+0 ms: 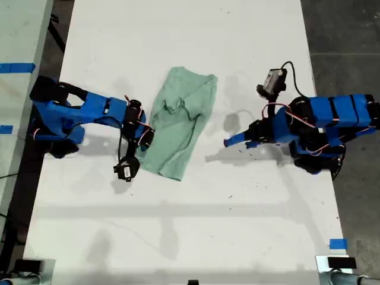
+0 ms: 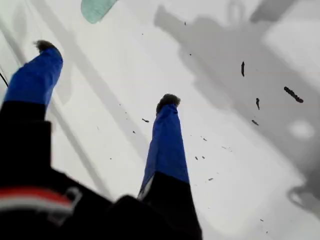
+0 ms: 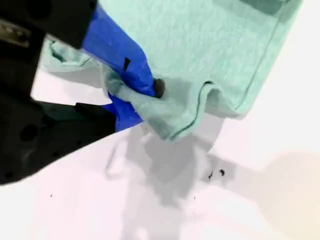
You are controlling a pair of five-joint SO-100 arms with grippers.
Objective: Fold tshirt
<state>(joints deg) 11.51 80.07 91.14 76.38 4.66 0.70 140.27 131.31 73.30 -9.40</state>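
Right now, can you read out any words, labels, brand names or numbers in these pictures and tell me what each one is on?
No readable text in any view.
The tshirt is plain, with no print.
The blue tape strips on the exterior view's left carry no writing.
The dark specks on the white table are marks, not letters.

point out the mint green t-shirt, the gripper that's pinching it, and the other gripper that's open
Pale mint-green cloth tshirt (image 1: 178, 124): exterior view, middle of the folded fabric.
My second gripper (image 3: 142, 97): second wrist view, blue jaws closed on the tshirt's edge.
My first gripper (image 2: 107, 75): first wrist view, gap between its open blue fingertips.
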